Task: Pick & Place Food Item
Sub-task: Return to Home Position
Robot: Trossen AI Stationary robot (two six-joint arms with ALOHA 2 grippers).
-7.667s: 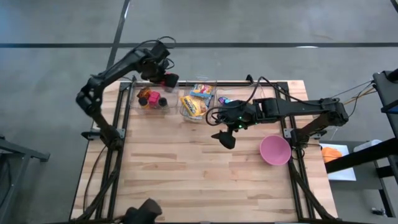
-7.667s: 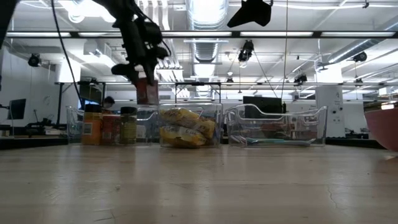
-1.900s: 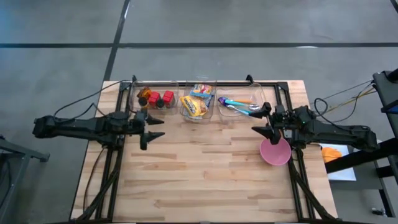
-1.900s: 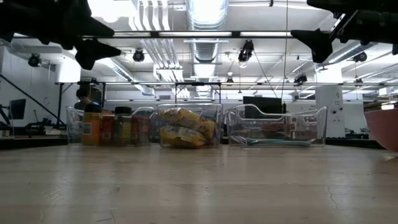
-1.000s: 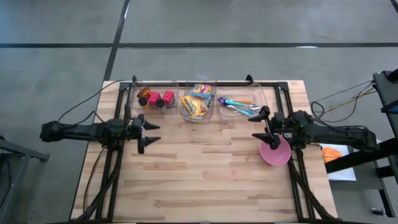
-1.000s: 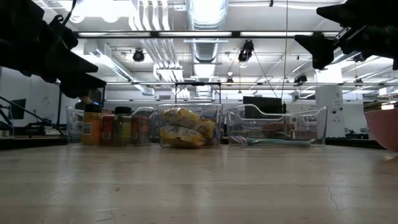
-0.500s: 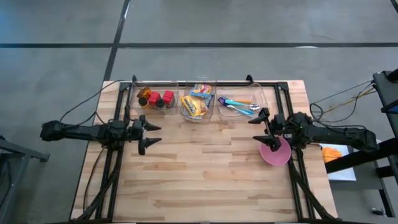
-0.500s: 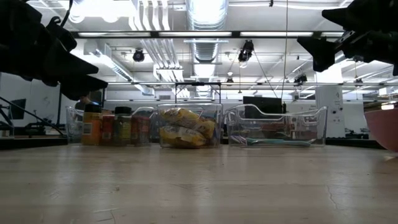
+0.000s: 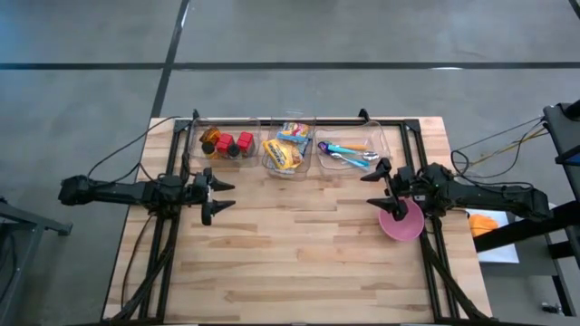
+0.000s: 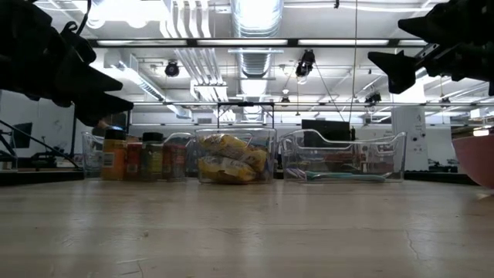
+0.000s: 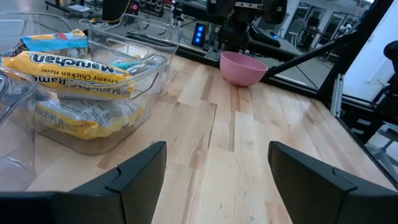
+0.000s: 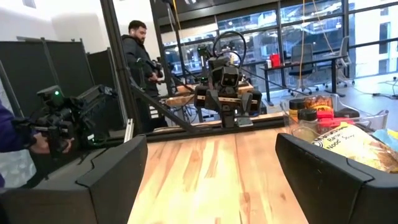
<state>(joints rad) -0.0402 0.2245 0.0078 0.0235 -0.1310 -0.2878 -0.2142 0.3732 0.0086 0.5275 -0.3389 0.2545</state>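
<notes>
Three clear bins [image 10: 347, 150] stood in a row across the wooden table [image 10: 247, 232], jars [image 10: 137, 158] in the left bin [image 10: 89, 150], yellow packets [image 10: 228, 164] in the middle bin [image 10: 271, 150], a pink bowl [image 10: 475, 158] at the right edge.

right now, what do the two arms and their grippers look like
Both arms are slim, black, jointed tubes; a thin black cable loops off the left arm. The left gripper and right gripper each have two flat, black, wedge-shaped fingers tapering to points.
</notes>
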